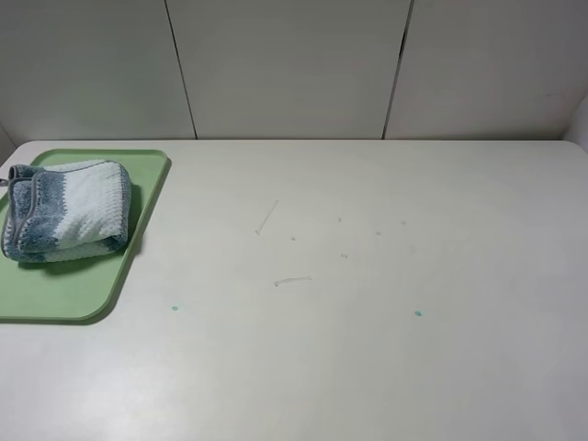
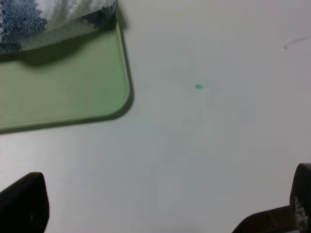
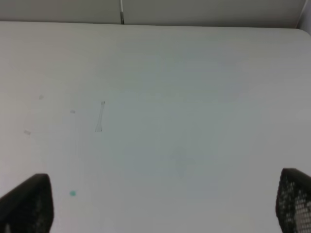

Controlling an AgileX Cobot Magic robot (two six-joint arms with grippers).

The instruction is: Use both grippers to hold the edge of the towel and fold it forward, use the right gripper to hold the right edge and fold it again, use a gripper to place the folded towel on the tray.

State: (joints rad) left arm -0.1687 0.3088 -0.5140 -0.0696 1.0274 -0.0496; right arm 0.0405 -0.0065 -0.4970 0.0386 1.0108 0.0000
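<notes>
towel (image 1: 69,209) lay folded into a thick bundle on the tray (image 1: 83,294), toward its far half, at the left of the counter (image 1: 367,322). task judged essentially complete. left claw (image 2: 160,213) hung open and empty over bare counter just beside the tray's near corner; right claw (image 3: 160,213) was likewise open and empty, well apart from the towel. only a retreat remained: best to lift clear, avoiding the tray rim and bundle.
</notes>
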